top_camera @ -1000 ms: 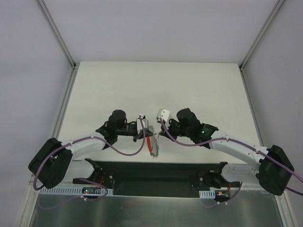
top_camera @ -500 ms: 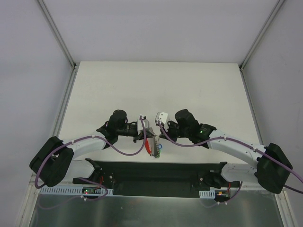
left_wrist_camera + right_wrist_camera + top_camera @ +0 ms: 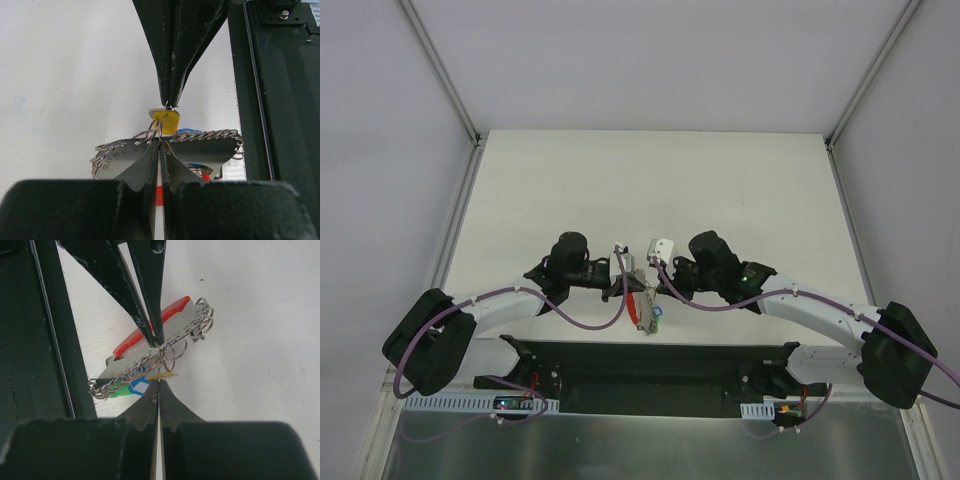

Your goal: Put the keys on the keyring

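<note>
From above, your left gripper (image 3: 630, 290) and right gripper (image 3: 653, 290) meet over the near middle of the white surface (image 3: 650, 190). The keyring (image 3: 638, 300) and keys (image 3: 655, 318) are bunched between them.

In the left wrist view, the left gripper is pinched together on the keyring's thin wire loop. The right gripper's tips are clamped on a thin metal wire by the yellow key's smooth plastic head. Beside it are a linked chain (image 3: 205, 135) and a flat stamped metal tag (image 3: 117, 159).

In the right wrist view, the glossy red band (image 3: 131, 341) curves behind the chain. The blue cap (image 3: 137, 387) and green cap (image 3: 117, 391) lie against each other.

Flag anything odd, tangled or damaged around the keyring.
Nothing stands out. The left gripper has jaws shut on the keyring, the right gripper on a thin metal wire by the yellow key; the chain drapes loose, nothing looks bent or broken.
</note>
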You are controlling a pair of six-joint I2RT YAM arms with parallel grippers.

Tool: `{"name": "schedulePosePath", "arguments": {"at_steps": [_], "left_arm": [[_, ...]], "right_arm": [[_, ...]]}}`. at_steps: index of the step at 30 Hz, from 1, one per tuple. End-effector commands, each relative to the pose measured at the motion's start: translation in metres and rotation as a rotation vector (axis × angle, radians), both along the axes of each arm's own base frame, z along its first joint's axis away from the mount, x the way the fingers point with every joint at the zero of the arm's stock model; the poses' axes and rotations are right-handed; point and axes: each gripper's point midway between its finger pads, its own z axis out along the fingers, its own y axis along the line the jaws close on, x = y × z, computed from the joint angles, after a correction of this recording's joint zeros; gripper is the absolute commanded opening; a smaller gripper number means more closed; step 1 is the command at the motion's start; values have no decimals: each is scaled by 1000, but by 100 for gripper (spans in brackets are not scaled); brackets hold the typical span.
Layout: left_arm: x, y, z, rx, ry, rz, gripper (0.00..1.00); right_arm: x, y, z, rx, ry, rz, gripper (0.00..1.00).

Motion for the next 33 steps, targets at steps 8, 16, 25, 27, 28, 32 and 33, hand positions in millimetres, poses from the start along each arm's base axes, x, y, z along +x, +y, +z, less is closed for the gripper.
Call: {"name": "schedulePosePath", "arguments": {"at_steps": [8,16,25,27,28,32,33], "left_arm": [[-3,-11,26,-80,-61,-69,0],[-2,-11,26,-81,-60,-67,0],[-1,-10,25,-77,-59,-58,0],[4,-10,23,-67,-63,-28,0],[6,-9,21,-58,-61,-14,0],[18,-1,12,2,-59,72,0],[20,1,9,14,-57,95,0]], "right_arm": [[1,7,15,46,-37,25,1],[4,6,16,49,-53,6,1],[2,7,16,46,-42,14,1],[2,4,12,22,-29,0,1],[5,5,15,13,-25,-7,1],[10,-5,8,-99,42,-83,1],[7,-14,1,-157,78,-106,1]]}}
